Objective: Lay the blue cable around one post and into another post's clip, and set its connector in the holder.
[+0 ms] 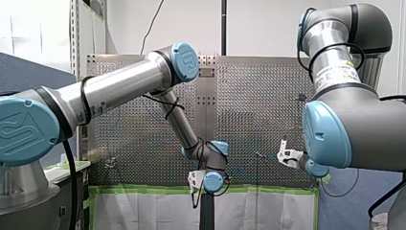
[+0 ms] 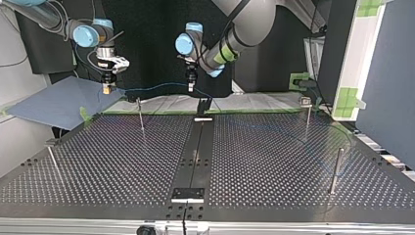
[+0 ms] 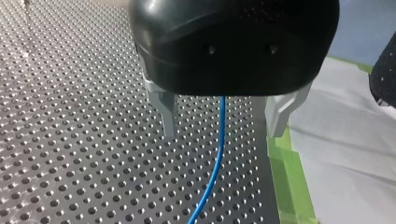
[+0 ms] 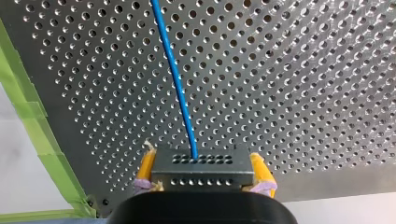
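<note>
**Now — connector (image 4: 201, 173) pinched, blue cable (image 2: 155, 87) strung along the far edge**

Right, starting at the near edge of the top view: the perforated table (image 2: 274, 161) carries a black plate (image 2: 187, 194) on its dark centre strip. Either side of it stand two slim posts, the near-left post (image 2: 54, 164) and the near-right post (image 2: 335, 171), both upright and well apart.

Further back come the far-left post (image 2: 141, 115) and the far-right post (image 2: 307, 117), both upright too. At the far end of the centre strip sits a black bracket (image 2: 203, 105). Green tape (image 2: 147, 111) lines the table's far edge just behind it.

Now the action, all of it at that far edge. At the far left of the top view, my right gripper (image 2: 105, 89) hangs above the tape line. Its wrist view tells the story: the yellow pads (image 4: 148, 163) are clamped on both sides of the grey connector. The blue cable leaves the block's face and runs out over the perforated plate.

From there the cable is slung to the right, in the air, to my left gripper (image 2: 191, 87), which hovers just behind the bracket. Past that gripper it drops toward the bracket's right side.

In the left wrist view the metal fingers (image 3: 168, 114) stand wide apart. The cable passes down the middle of the gap — touching neither finger.
</note>
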`<action>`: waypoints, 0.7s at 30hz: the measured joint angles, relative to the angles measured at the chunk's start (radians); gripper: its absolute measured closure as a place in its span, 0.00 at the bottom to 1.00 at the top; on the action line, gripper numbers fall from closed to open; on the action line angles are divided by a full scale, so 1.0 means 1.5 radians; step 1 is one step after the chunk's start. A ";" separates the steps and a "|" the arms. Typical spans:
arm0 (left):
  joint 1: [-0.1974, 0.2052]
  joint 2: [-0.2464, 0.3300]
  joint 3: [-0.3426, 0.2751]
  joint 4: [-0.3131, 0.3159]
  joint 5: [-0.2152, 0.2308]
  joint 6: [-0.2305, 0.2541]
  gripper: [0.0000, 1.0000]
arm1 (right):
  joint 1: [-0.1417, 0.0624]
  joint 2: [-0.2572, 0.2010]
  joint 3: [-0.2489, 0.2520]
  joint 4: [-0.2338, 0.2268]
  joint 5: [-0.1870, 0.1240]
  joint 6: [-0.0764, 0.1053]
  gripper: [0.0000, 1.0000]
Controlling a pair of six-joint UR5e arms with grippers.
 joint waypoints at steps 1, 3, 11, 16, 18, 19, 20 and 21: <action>0.000 0.000 0.000 0.000 -0.003 0.000 0.30 | 0.000 0.000 0.000 0.000 0.000 0.000 1.00; 0.001 0.000 0.000 0.000 -0.008 0.002 0.34 | 0.000 0.000 0.000 0.000 0.000 0.000 1.00; 0.001 0.000 0.000 0.000 -0.012 0.026 0.55 | 0.000 0.000 0.000 0.000 0.000 0.000 1.00; 0.001 0.000 0.000 0.000 -0.011 0.054 0.59 | 0.000 0.000 0.000 0.001 0.001 -0.001 1.00; 0.002 0.000 0.000 0.000 -0.011 0.066 0.59 | 0.000 0.000 0.000 0.001 0.001 -0.001 1.00; 0.002 0.000 0.000 0.000 -0.011 0.069 0.59 | 0.000 0.000 0.000 0.002 0.001 -0.001 1.00; 0.001 0.000 0.000 0.001 -0.012 0.073 0.59 | 0.000 0.000 0.000 0.002 0.001 -0.001 1.00; 0.001 0.000 0.000 0.001 -0.012 0.074 0.61 | 0.000 0.000 0.000 0.002 0.001 -0.001 1.00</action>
